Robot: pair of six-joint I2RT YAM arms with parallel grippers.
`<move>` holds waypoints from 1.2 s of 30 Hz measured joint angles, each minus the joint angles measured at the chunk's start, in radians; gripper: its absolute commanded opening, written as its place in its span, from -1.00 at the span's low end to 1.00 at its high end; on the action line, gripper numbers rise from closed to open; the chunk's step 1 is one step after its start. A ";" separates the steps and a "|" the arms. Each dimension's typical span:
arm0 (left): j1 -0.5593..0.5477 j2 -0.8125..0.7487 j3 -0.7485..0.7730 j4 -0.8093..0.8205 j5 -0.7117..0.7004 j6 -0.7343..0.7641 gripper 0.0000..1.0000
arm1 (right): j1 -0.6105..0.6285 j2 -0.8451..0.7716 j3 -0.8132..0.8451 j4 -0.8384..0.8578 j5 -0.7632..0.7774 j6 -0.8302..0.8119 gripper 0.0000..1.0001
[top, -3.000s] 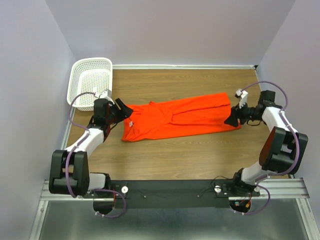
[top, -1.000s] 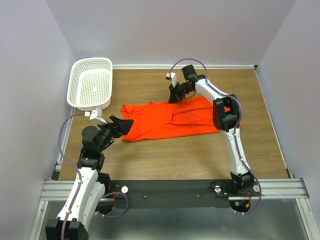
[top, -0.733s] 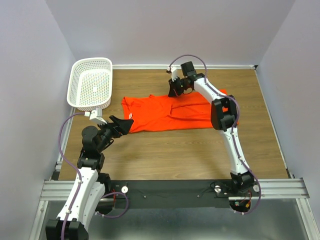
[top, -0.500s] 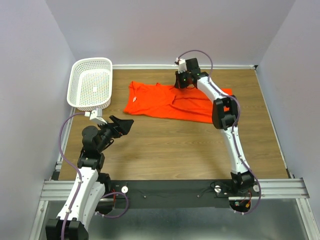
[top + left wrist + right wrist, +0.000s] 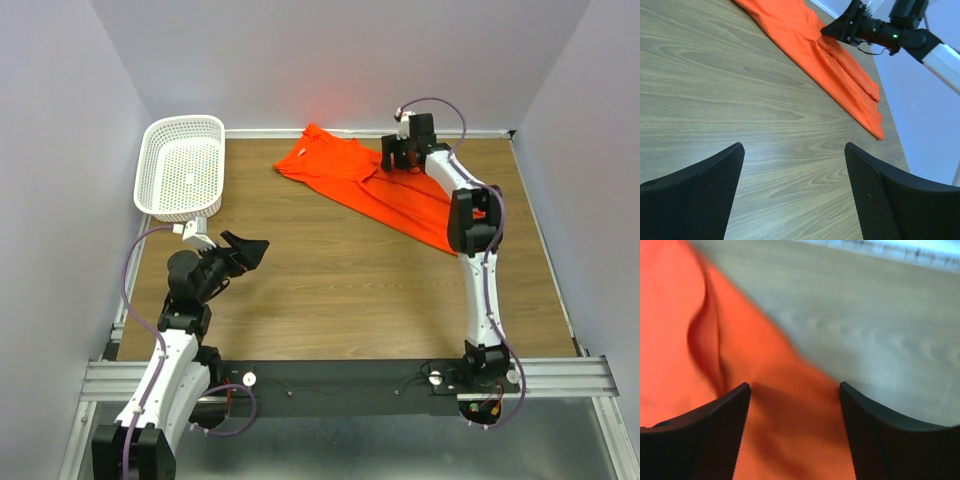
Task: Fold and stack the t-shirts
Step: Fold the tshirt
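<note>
- t-shirt (image 5: 365, 178): plain bright orange-red, no print.
- basket (image 5: 148, 170): white, open mesh.
- table (image 5: 330, 280): mid-brown wood grain.
- left gripper (image 5: 792, 150): black fingers with a fine dotted texture.
- right gripper (image 5: 792, 387): fingers look black, though that view is blurred.
- cables (image 5: 124, 275): purple.

Wooden table (image 5: 330, 290) with orange-red t-shirt (image 5: 350, 175) along far edge, white mesh basket (image 5: 185, 175) at far-left corner.

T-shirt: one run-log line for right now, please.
t-shirt: flat, diagonal, far edge of table | right gripper: open above it | left gripper: open, empty, over table
</note>
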 measured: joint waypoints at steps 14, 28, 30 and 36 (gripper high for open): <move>0.000 -0.022 -0.020 0.031 0.034 -0.010 0.76 | 0.018 -0.851 -0.936 0.050 -0.109 -0.681 0.84; 0.000 -0.105 -0.037 0.031 0.062 -0.016 0.75 | 0.074 -0.978 -1.270 0.028 0.033 -0.745 0.02; 0.000 -0.117 -0.041 0.031 0.065 -0.020 0.76 | 0.076 -0.975 -1.281 0.036 0.055 -0.740 -0.05; 0.000 -0.125 -0.041 0.031 0.071 -0.024 0.75 | 0.080 -0.951 -1.287 0.052 0.093 -0.724 -0.19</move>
